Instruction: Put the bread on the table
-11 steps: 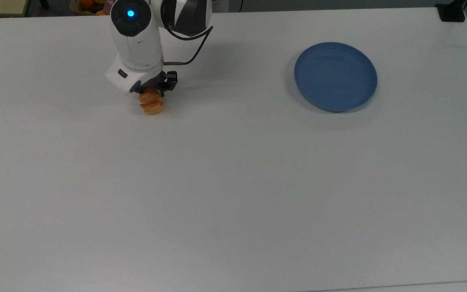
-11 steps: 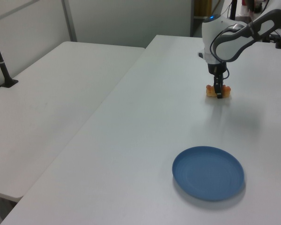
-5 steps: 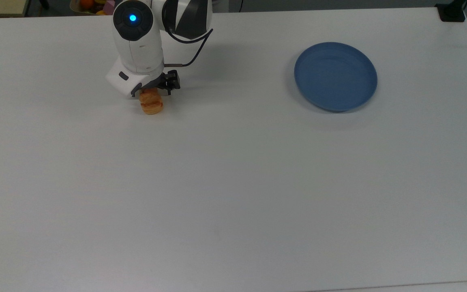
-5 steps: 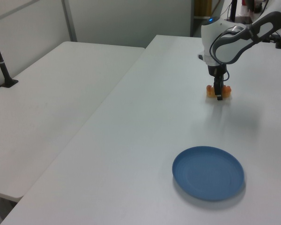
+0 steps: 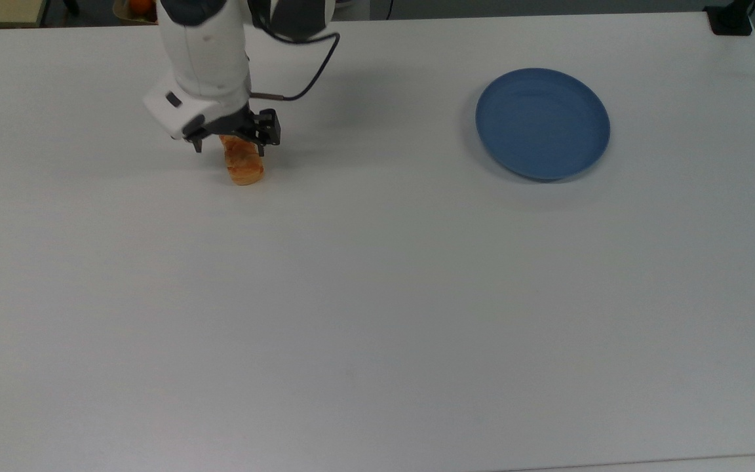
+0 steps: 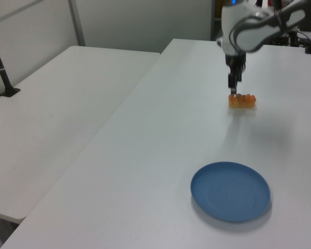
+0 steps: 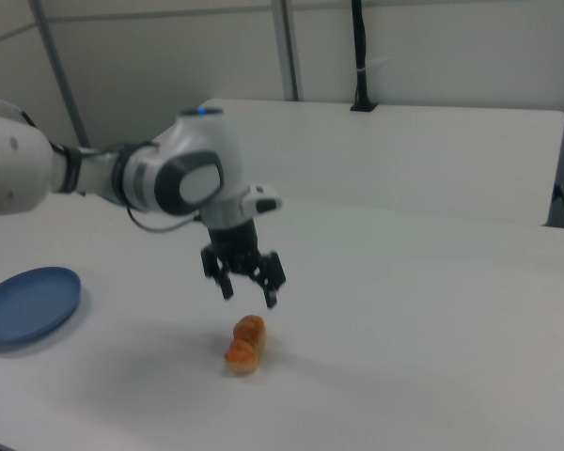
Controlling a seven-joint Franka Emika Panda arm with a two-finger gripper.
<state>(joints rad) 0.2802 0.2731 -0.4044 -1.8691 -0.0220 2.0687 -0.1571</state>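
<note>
The bread (image 5: 244, 165), a small golden-orange roll, lies flat on the white table (image 5: 377, 295) toward the top view's upper left. My gripper (image 5: 229, 148) hangs open just above its far end, touching nothing. In the right view the gripper (image 7: 249, 296) floats clear over the bread (image 7: 245, 344) with a visible gap between them. In the left view the gripper (image 6: 231, 88) sits above the left end of the bread (image 6: 242, 100).
An empty blue plate (image 5: 542, 122) rests well off toward the top view's right, also seen in the left view (image 6: 230, 191). A second white table (image 6: 52, 114) adjoins on the left view's left, with a black post (image 6: 2, 67). A black clamp (image 5: 730, 19) sits at the table's corner.
The gripper has let go of the bread, opened and risen off it. The bread stays lying on the table in the same spot.
</note>
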